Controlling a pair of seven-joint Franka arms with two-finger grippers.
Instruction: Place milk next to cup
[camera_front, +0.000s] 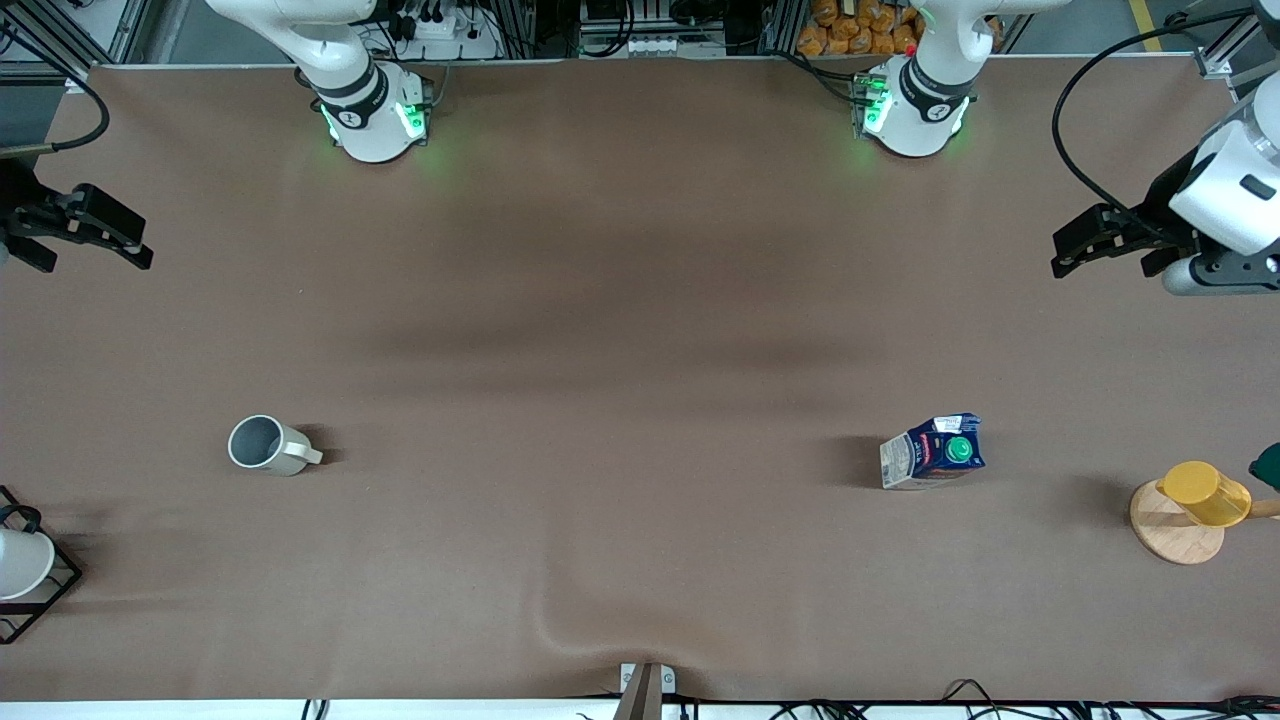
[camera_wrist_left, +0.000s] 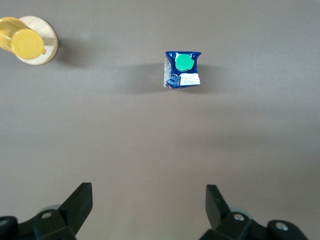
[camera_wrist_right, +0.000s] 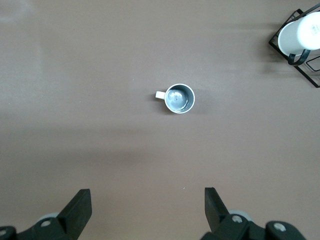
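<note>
The milk (camera_front: 934, 452) stands at the lower right of the front frame, on the bench (camera_front: 620, 400); the cup (camera_front: 266, 446) sits at lower left, well apart. The left gripper (camera_front: 1105, 243) hangs at the right edge and the right gripper (camera_front: 75, 228) at the left edge, both jaws spread and empty

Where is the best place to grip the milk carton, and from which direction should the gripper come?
Probably from above: the milk stands upright and alone, so the open left gripper could come down around its flat side walls below the green cap.
</note>
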